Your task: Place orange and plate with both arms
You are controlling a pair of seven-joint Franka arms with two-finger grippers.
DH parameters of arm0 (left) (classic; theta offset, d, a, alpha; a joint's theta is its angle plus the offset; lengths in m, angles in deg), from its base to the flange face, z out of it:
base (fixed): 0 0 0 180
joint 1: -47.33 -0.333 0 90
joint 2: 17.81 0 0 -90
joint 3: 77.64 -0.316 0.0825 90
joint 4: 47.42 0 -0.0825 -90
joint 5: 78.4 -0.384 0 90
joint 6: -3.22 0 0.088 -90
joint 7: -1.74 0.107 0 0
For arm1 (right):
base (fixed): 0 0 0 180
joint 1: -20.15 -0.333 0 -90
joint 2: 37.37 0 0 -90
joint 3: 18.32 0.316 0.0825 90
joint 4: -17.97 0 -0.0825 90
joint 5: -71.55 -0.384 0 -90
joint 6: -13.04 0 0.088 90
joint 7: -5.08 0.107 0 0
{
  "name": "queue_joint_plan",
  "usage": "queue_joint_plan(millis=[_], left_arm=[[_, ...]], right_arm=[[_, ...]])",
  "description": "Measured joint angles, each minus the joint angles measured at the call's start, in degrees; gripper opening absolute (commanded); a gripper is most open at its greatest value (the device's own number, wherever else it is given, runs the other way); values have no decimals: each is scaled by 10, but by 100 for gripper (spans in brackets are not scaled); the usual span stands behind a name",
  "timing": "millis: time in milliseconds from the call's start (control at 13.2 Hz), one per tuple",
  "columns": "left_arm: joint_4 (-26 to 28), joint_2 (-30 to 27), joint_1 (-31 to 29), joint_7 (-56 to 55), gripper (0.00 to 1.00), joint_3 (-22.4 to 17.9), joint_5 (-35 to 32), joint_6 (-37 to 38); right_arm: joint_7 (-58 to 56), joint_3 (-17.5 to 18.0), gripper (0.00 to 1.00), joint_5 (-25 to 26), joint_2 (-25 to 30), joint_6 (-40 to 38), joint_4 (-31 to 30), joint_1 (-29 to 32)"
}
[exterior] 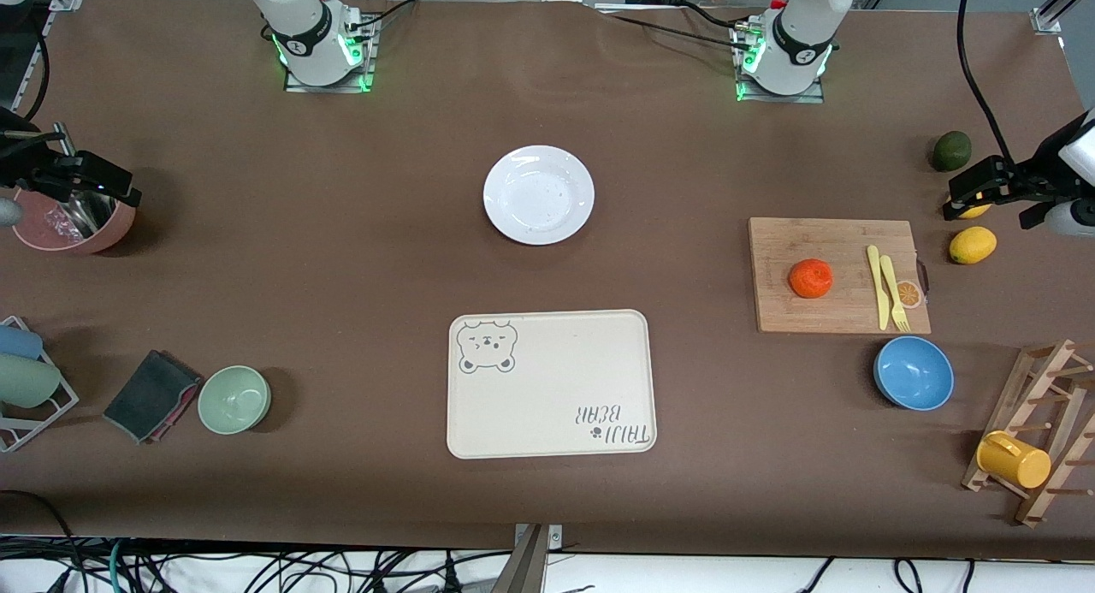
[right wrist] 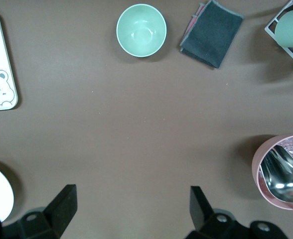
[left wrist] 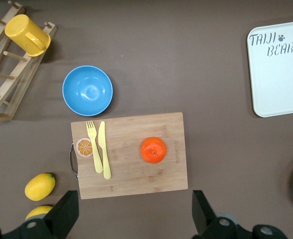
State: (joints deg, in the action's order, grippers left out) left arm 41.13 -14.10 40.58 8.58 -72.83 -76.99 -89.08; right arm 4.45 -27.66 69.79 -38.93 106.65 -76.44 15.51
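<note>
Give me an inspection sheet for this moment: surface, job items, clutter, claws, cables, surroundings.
Surface: brown table, no spills seen.
Job's things: the orange sits on the wooden cutting board; the white plate sits bare mid-table, farther from the front camera than the bear-print tray.
Clutter: yellow knife and fork on the board, blue bowl, green bowl, grey cloth, lemons, avocado, pink pot, yellow mug on a wooden rack.
Claws: left claw open, over the table beside the board; right claw open, over bare table beside the pot; neither holds anything.
Cables: along the table's edges, off the work area.
Surroundings: two more white robot arms at the table's far edge, equipment beyond it.
</note>
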Motion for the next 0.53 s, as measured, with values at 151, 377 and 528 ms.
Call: queue_joint_plan(millis=[151,377,528], left_arm=[[0,1,-2,0,100,-1,0,0],[0,5,-4,0,100,-1,0,0],[0,6,-4,0,100,-1,0,0]], right_arm=[[-2,-6,100,0,-1,0,0,0],[-8,-7,100,0,-1,0,0,0],[-9,-7,100,0,-1,-1,0,0]])
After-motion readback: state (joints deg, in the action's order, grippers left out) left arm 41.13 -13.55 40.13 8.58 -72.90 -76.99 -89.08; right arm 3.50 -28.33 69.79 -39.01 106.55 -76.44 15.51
